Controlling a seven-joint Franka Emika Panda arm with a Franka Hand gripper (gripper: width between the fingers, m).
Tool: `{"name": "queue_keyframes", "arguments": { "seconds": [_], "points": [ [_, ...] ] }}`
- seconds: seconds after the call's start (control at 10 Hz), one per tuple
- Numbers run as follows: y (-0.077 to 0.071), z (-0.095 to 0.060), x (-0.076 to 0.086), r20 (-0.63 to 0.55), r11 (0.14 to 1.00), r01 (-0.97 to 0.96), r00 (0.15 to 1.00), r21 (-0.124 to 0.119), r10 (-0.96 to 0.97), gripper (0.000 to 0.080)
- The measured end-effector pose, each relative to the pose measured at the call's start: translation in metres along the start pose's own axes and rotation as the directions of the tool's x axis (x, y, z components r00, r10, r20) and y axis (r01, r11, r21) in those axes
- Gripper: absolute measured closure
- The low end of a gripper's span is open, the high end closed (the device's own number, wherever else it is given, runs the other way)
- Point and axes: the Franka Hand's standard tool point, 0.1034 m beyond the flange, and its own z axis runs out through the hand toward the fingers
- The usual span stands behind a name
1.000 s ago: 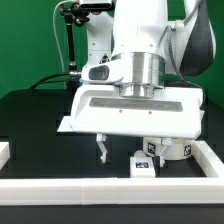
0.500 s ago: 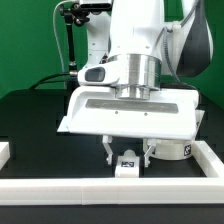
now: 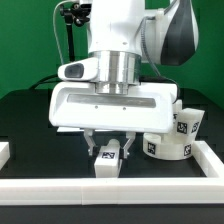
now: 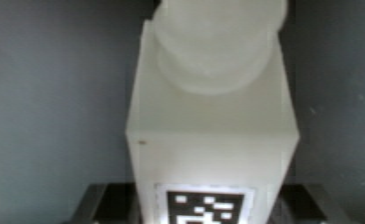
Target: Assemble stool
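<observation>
My gripper [image 3: 108,152] is shut on a white blocky stool leg [image 3: 107,163] with a black-and-white tag, low over the black table near the front rail. I cannot tell whether the leg touches the table. In the wrist view the leg [image 4: 209,110] fills the middle, with its tag between my dark fingers [image 4: 111,203]. The round white seat [image 3: 163,148] lies just to the exterior view's right of the gripper. Two other tagged white legs stand up on the seat.
White border rails run along the front [image 3: 110,190], the exterior view's right [image 3: 207,152] and the left [image 3: 5,152] of the black table. A black camera stand [image 3: 70,45] rises at the back left. The arm's wide white hand hides the middle of the table.
The open jaws closed on the leg beside the seat. The gripper then carried the leg toward the exterior view's left, away from the seat.
</observation>
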Motion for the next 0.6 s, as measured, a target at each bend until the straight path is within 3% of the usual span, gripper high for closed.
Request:
{"name": "queue_keyframes", "arguments": {
  "seconds": [0.1,0.6],
  "points": [
    [0.0030,-0.0021,-0.0084,-0.002,1.000,-0.010,1.000,-0.006,0.010,0.0466],
    [0.0042,-0.0024,-0.0087,-0.007,1.000,-0.011,1.000,-0.008,0.011,0.0466]
  ]
}}
